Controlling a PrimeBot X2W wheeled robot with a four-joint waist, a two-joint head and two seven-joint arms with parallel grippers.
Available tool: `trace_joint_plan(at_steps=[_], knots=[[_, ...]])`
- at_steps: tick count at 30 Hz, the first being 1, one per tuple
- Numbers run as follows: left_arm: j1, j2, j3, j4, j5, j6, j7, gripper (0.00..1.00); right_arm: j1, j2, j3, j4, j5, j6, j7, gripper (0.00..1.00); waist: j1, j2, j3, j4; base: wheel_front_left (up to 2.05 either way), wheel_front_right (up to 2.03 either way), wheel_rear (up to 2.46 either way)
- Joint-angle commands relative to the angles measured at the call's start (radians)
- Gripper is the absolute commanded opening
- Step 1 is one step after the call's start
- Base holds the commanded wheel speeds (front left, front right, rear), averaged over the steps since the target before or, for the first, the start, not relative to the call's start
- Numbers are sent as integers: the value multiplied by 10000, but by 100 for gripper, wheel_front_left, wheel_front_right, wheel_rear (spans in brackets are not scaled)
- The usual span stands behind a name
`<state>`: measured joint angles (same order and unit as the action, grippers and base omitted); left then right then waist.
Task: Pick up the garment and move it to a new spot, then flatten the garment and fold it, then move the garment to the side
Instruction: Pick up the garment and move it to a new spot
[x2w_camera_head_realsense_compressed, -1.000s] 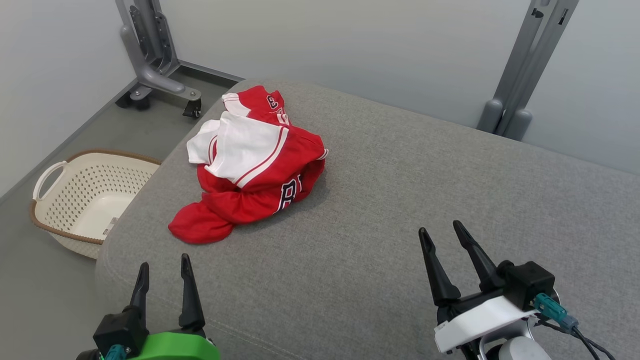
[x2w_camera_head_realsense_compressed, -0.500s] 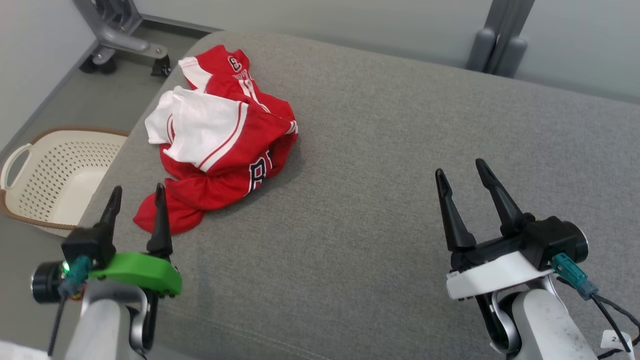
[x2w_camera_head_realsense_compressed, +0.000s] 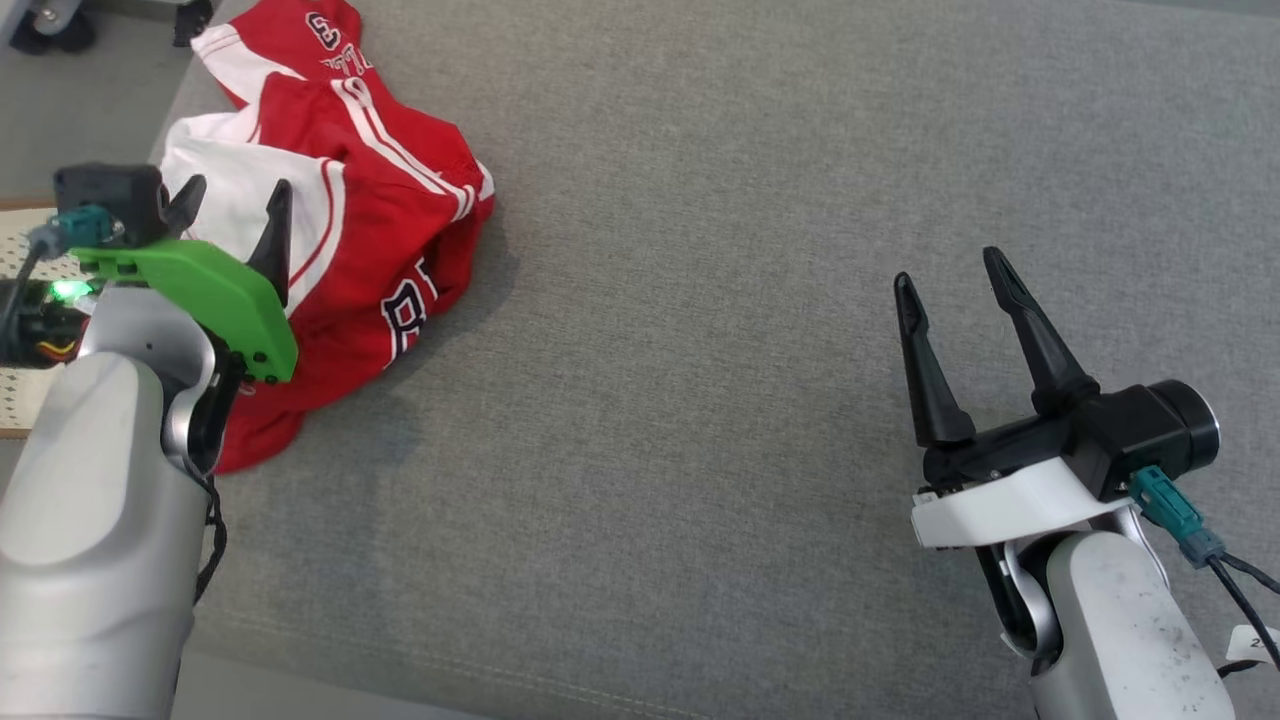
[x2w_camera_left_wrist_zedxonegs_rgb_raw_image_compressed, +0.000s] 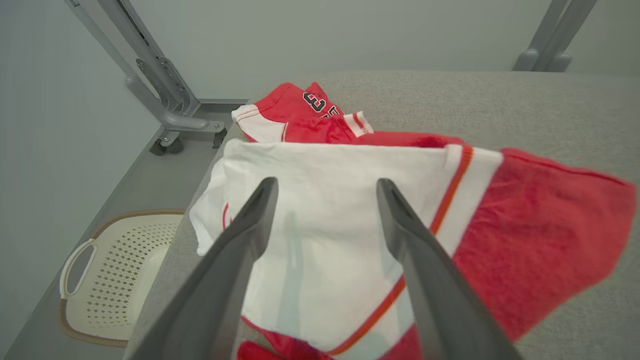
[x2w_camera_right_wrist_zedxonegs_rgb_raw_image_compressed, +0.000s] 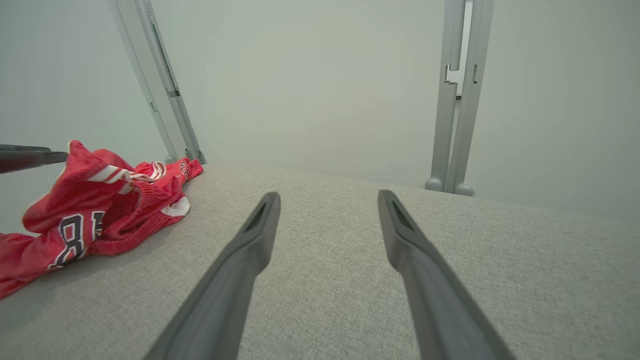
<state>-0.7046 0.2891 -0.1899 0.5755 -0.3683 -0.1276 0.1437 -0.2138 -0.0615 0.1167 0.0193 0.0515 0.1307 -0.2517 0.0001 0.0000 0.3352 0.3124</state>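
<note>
Here the left gripper (x2w_camera_head_realsense_compressed: 237, 190), 2 fingers (x2w_camera_head_realsense_compressed: 276, 230) apart, has the garment (x2w_camera_head_realsense_compressed: 400, 230) just ahead, seemingly lining up a pickup; the right gripper (x2w_camera_head_realsense_compressed: 948, 268), likewise spread, idles well aside.

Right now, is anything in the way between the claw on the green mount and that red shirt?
Nothing visible stands between them. The left gripper hangs open over the garment, its fingers framing the white panel. Whether they touch the cloth I cannot tell.
</note>
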Motion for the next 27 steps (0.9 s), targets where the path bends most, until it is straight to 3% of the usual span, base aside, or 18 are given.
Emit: trace_joint_plan(at_steps=[1,9,17,18,19,27], knots=[[-514,182,-462,266,-449,-28,437,100,-156,-97,-23,-85,-15,1,34,100,-1,0,615,-519,0,0,0],[-1287,738,-1603,1435,-1491,-17,1654,100,-223,-254,-49,-267,18,1,100,100,-1,0,982,-675,0,0,0],[-1651,632,-1958,2681,-1843,-12,1810,100,-225,-262,-9,-314,-41,1,127,100,-1,0,1172,-648,0,0,0],[-1671,613,-1981,2792,-1871,-12,1799,73,-241,-262,-4,-307,-45,1,133,100,-1,0,1181,-641,0,0,0],[-1706,588,-2061,2866,-1932,-12,1764,0,-266,-260,4,-300,-47,1,145,100,-1,0,1190,-637,0,0,0],[-2062,793,-2167,3263,-2004,-4,556,0,-195,-221,-7,-85,-3,1,122,100,-1,0,794,-473,0,0,0]])
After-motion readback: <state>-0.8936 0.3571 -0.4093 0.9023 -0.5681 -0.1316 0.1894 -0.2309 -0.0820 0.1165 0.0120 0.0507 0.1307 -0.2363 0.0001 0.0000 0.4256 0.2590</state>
